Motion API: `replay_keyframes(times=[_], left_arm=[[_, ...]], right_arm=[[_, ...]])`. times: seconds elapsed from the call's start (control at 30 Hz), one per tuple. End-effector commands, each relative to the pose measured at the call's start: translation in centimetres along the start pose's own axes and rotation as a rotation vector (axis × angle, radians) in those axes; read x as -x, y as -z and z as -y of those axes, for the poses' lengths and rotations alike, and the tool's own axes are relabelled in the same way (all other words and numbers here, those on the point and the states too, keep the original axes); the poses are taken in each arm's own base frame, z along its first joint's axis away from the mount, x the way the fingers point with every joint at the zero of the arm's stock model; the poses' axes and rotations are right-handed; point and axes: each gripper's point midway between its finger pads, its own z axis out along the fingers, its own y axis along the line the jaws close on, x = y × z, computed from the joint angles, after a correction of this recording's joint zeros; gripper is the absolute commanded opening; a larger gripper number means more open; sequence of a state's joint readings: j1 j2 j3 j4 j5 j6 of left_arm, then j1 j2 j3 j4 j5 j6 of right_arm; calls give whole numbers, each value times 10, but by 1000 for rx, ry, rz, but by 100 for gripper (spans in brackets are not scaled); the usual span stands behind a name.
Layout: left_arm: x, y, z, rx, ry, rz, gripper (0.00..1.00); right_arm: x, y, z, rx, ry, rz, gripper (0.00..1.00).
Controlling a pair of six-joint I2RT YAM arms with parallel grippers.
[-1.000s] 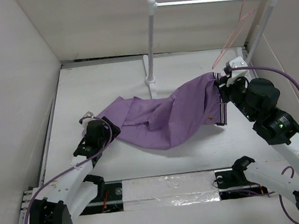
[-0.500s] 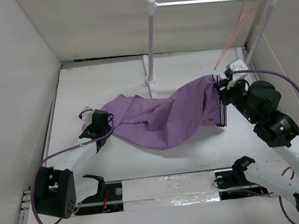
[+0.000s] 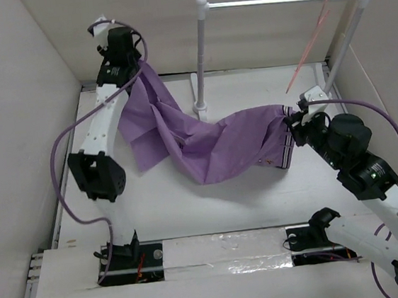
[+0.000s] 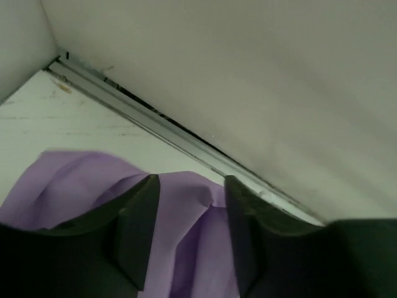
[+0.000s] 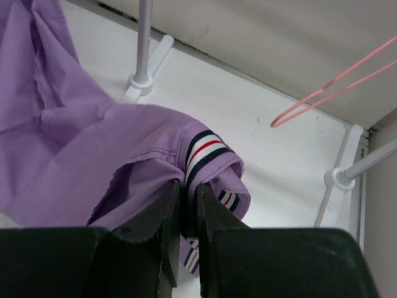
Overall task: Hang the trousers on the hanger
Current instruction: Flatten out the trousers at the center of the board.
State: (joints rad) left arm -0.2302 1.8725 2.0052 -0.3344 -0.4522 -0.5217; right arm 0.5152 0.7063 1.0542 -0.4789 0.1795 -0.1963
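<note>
The light purple trousers (image 3: 213, 144) stretch between both grippers across the white table. My left gripper (image 3: 129, 60) is raised high at the back left, partly open around a trouser leg (image 4: 180, 236) that hangs down from it; the cloth fills the gap between its fingers (image 4: 136, 230). My right gripper (image 3: 292, 119) is shut on the striped waistband (image 5: 208, 149) at the right, high over the table. The pink-red wire hanger (image 3: 312, 41) hangs from the right end of the rail, above and behind my right gripper; it also shows in the right wrist view (image 5: 335, 87).
The white two-post rail stand with its silver bar (image 3: 276, 1) stands at the back, its left post foot (image 3: 200, 107) just behind the trousers and its right post (image 3: 347, 37) next to my right arm. Walls close in on the left, back and right.
My left arm has swung up from low on the table at the left to high at the back left, lifting the trouser leg. My right gripper has kept its hold on the waistband, almost still.
</note>
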Motion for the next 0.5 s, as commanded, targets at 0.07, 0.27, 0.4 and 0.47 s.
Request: replay_keyframes(times=[0.07, 0.27, 0.4, 0.47], left_arm=[[-72, -22, -54, 245, -266, -185, 84], [-125, 34, -84, 87, -82, -182, 81], [-164, 70, -124, 73, 47, -184, 63], [-189, 78, -149, 108, 72, -195, 56]], right_arm=[[14, 10, 6, -20, -26, 68, 0], [13, 12, 7, -24, -14, 61, 0], [13, 11, 5, -13, -18, 69, 0], [14, 11, 3, -3, -19, 74, 0]])
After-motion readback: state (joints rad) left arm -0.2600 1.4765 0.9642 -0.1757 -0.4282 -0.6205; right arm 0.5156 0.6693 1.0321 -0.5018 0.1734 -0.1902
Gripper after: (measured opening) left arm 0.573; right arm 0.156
